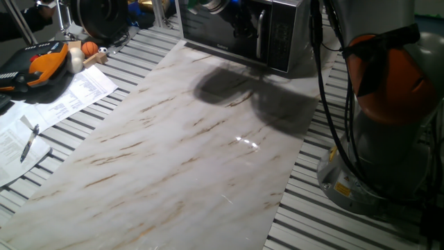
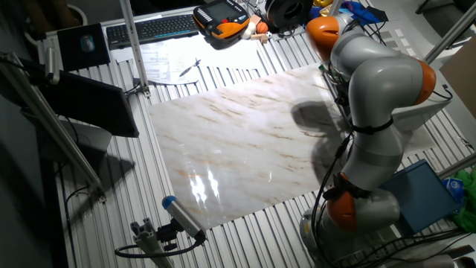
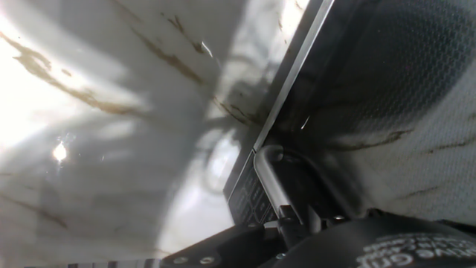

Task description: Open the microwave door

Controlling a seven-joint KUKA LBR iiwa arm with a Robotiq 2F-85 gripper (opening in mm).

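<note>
Steel and dark glass make up the microwave door (image 1: 229,28), a stiff, flat panel at the far edge of the table in one fixed view, hinged on a boxy silver microwave (image 1: 295,38). It looks rigid and not fragile to a firm pull, though the glossy glass would be slippery and gives nothing to hold. The place to take it is the handle (image 3: 274,186), a smooth rounded silver bar standing just beside the dark keypad (image 1: 279,31); a bar like that may slide between hard fingers, so a hook or a square pinch seems safest. The door will likely swing on its hinge with some latch resistance, and the light box could shift if pulled hard.

In the hand view the gripper (image 3: 297,222) sits close to the handle's end, perhaps touching it, but whether its fingers are apart or closed I cannot tell.

Below lies a polished marble-patterned board (image 1: 187,146), white with tan veins, on a ribbed metal table (image 1: 326,215). Papers (image 1: 76,94) and an orange ball (image 1: 90,48) lie well apart to one side.
</note>
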